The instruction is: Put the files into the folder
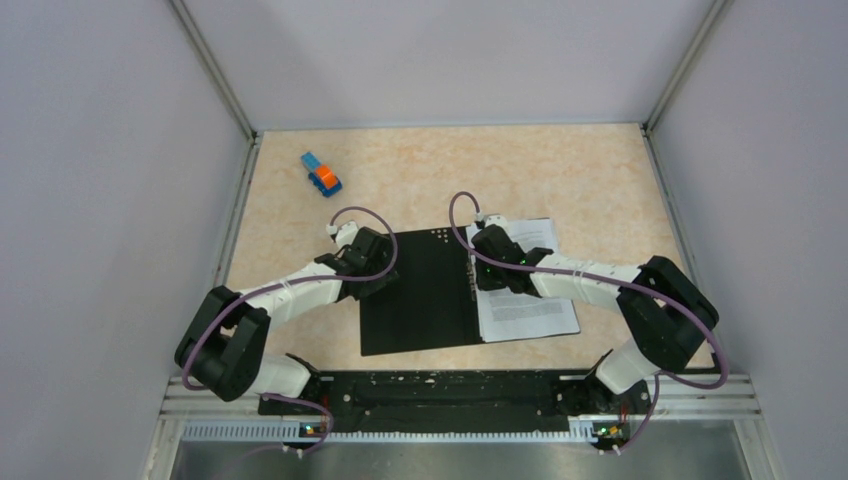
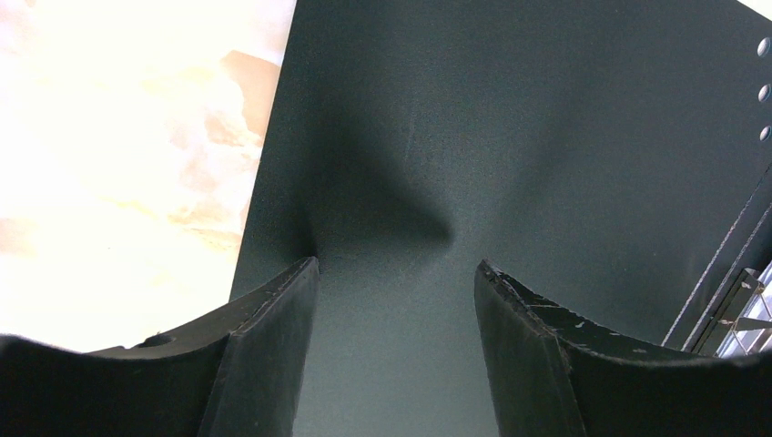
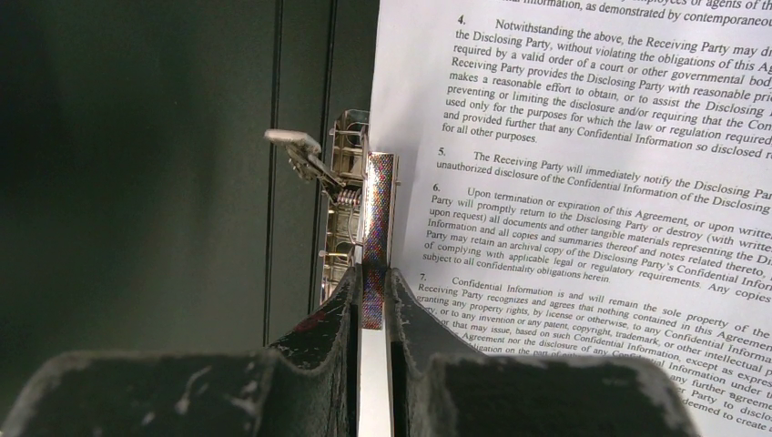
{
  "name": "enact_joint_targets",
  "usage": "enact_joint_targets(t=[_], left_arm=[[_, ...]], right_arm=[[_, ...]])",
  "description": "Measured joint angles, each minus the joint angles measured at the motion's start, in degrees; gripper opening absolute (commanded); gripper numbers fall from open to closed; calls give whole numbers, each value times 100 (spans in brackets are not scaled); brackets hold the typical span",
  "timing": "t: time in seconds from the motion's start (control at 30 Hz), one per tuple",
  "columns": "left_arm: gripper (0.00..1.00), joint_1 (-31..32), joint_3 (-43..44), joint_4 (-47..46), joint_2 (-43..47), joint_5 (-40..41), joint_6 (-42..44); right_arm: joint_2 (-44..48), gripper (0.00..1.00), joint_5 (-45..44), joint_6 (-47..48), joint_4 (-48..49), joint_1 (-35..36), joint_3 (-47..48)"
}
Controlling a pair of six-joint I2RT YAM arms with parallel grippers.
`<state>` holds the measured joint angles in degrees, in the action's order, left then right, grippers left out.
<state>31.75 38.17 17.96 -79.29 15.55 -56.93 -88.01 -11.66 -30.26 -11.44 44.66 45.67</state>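
Note:
The folder (image 1: 415, 300) lies open on the table, black inside up. White printed files (image 1: 530, 310) rest on its right half, their left edge at the spine. My left gripper (image 2: 396, 266) is open, its fingers spread just over the bare left flap (image 2: 510, 118) near its outer edge. My right gripper (image 3: 375, 273) is shut on the upright shiny plate of the metal spine clip (image 3: 379, 205), beside the edge of the files (image 3: 583, 182). The clip's small lever (image 3: 293, 140) sticks out to the left. From above, the right gripper (image 1: 484, 264) sits over the spine.
A small blue-and-orange toy block (image 1: 321, 174) lies at the back left of the table. Grey walls enclose the table on three sides. The arm bases stand on a black rail (image 1: 440, 390) at the near edge.

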Motion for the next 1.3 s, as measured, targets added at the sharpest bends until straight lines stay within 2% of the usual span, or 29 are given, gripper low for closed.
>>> enact_joint_targets(t=[0.37,0.53,1.03,1.3], left_arm=[[69,0,0,2,0,7,-20],[69,0,0,2,2,17,-24],[68,0,0,9,2,24,-24],[68,0,0,9,2,44,-26]], right_arm=[[-4,9,-48,-26,162,50,-144],[-4,15,-52,-24,162,55,-144],[15,25,-98,42,116,59,-177],[638,33,-133,72,-586,66,-127]])
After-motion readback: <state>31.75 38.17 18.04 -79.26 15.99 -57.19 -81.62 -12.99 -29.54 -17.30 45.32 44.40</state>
